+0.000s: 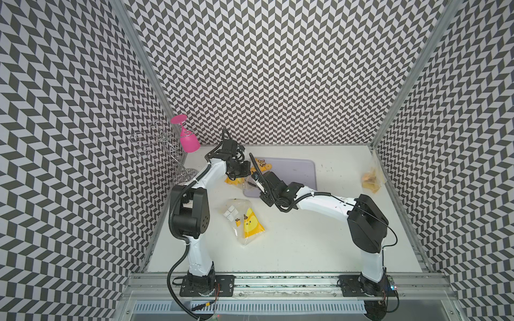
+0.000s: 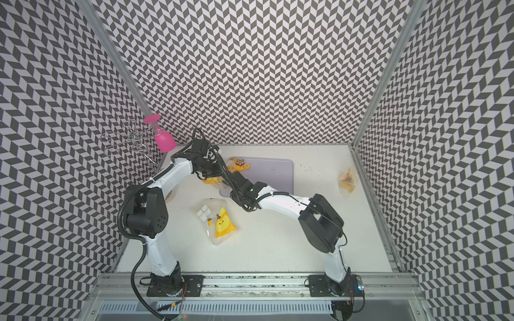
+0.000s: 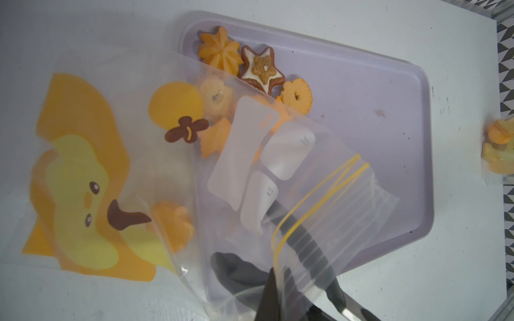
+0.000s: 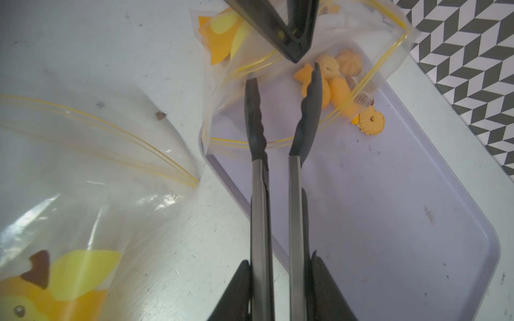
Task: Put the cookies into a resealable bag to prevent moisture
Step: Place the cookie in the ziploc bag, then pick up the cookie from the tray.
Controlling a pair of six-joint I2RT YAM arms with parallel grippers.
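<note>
Risk: left gripper [image 4: 293, 48] pinches bag [image 3: 361, 200] rim, right gripper [image 4: 279, 266] clasps parted tongs [image 4: 257, 194]; slip could spill cookies [image 4: 338, 72] onto tray [image 4: 389, 222].

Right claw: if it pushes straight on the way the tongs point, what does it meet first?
Probably the cookies piled inside the resealable bag. The right claw holds the tongs, whose tips sit in the bag's open mouth, at or just short of the pile. Depth is unclear.
</note>
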